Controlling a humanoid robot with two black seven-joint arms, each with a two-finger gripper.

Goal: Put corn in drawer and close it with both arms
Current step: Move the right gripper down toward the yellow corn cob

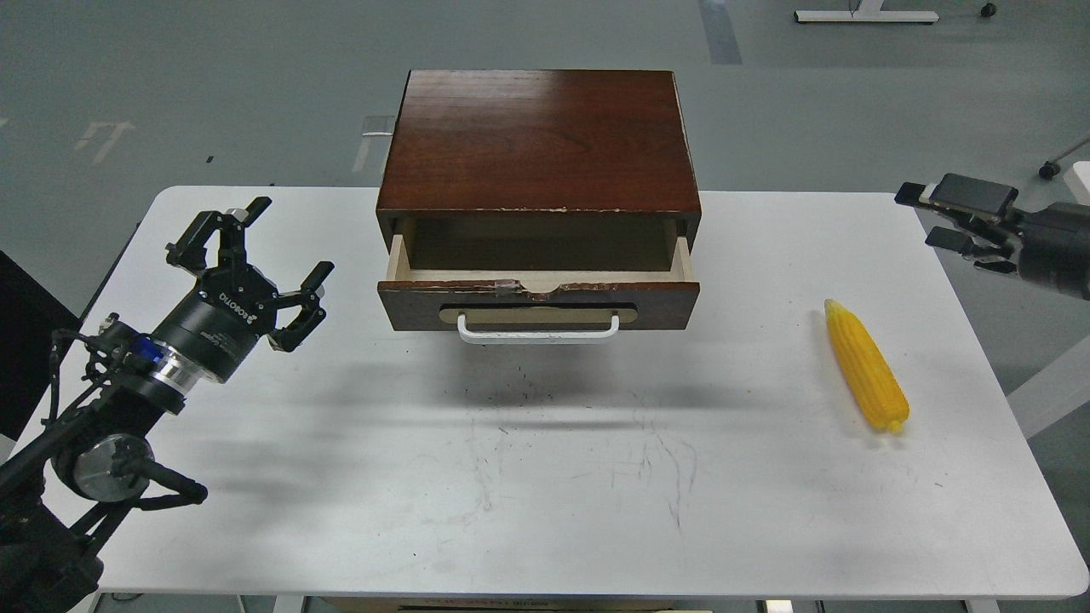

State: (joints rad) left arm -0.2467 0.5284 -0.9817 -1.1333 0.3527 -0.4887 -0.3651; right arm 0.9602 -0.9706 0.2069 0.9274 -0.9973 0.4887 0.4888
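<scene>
The yellow corn point(867, 368) lies on the white table point(545, 494) at the right, its tapered end pointing away from me. The dark wooden cabinet point(538, 140) stands at the back centre. Its drawer point(538, 302) is pulled part way out and shows a pale, empty inside, with a white bar handle point(538, 329) on its front. My left gripper point(271, 255) is open and empty, above the table left of the drawer. My right gripper point(924, 214) is at the far right edge, up and away from the corn, fingers apart and empty.
The table's right edge lies just beyond the corn. Grey floor surrounds the table, with a white stand base point(864, 14) at the back right.
</scene>
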